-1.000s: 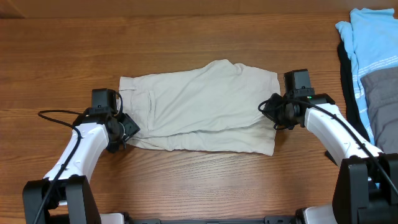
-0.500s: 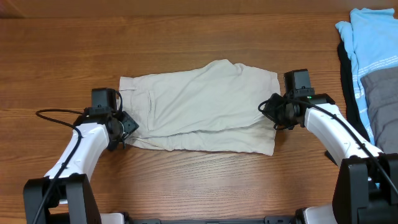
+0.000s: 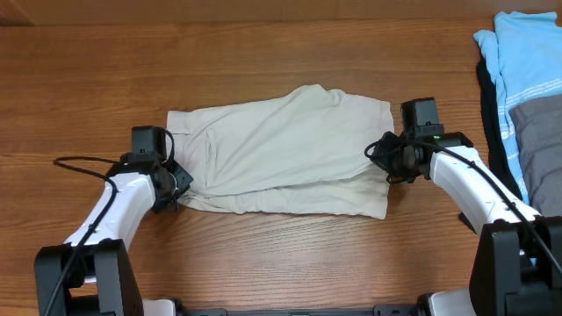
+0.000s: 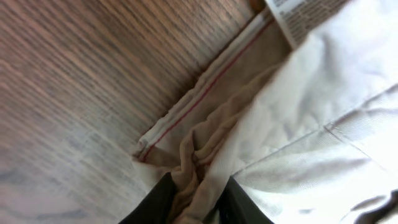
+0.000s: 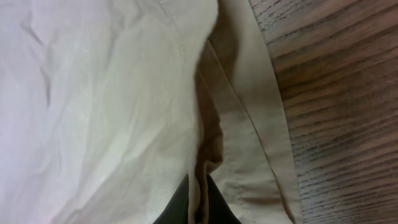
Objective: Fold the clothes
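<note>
Label cut by top edge, print unreadable. Blue garment cut by right edge.

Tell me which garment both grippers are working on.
The beige shorts spread mid-table: left gripper is closing on one end and right gripper pinches the other. The light blue garment and grey garment lie piled at the far right, untouched.

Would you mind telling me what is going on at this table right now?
Two arms are working on a pair of beige shorts lying flat on the table. The left gripper is closing on bunched fabric at the waistband end, and the right gripper is shut on the hem end. Other clothes sit piled at the right edge.
</note>
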Tool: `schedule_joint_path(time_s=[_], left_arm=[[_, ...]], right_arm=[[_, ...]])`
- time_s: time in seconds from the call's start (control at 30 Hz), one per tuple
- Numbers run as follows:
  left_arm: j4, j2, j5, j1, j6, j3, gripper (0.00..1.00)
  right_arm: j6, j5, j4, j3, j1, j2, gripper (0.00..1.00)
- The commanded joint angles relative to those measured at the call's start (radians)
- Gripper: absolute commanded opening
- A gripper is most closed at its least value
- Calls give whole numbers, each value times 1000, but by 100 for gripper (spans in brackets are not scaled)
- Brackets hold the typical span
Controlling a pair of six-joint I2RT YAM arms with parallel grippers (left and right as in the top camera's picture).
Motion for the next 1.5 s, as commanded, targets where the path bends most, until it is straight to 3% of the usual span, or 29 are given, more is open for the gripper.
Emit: schedule_joint_path(time_s=[0.0,0.47,0.63,0.8,0.93,1.13,1.47], left_arm=[[-68,13,-26,0,76,68,25],[-127,13,-24,0,105,150,34],[-119,13,-19,-2,105,150,33],[-85,13,26,-2,105,149,24],[-62,14,47,-2,105,149,24],[-63,14,46,-2,106,147,35],[-36,14,47,-2,105,147,35]], right_arm=[[-5,10,4,21,-5,-20,5],[-5,10,3,21,-5,-20,5],[-5,10,3,21,-5,-20,5],[-5,10,3,21,-5,-20,5],[-5,10,3,21,-5,-20,5],[-5,10,2,21,-5,-20,5],[-5,10,2,21,-5,-20,5]])
